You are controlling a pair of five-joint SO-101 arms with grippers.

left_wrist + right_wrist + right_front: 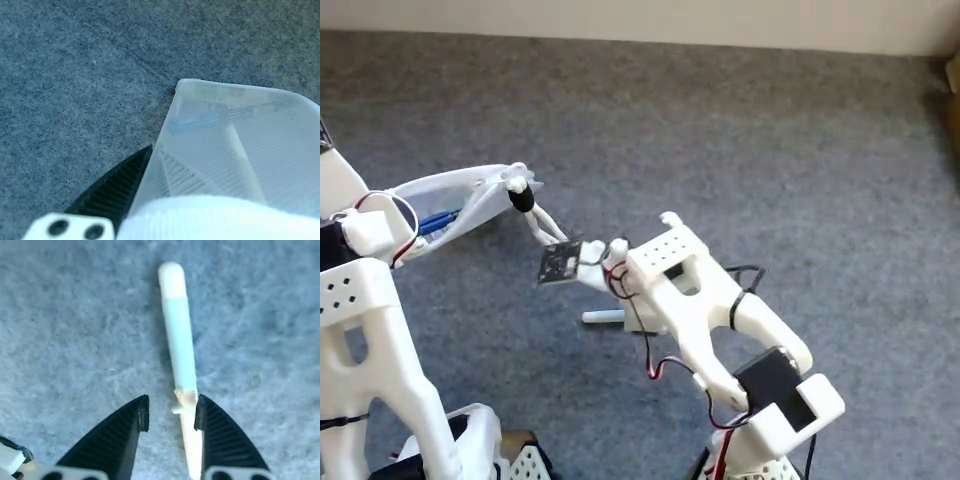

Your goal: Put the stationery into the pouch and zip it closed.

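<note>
white arms, black gripper fingers, red-black cables

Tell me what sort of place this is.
Probably a robot practice bench, not a working office: two white plastic arms with loose wires stand over a grey carpet-like surface, with a translucent pouch and a white pen to work on.

Overhead; close wrist views; pouch in left gripper only
</note>
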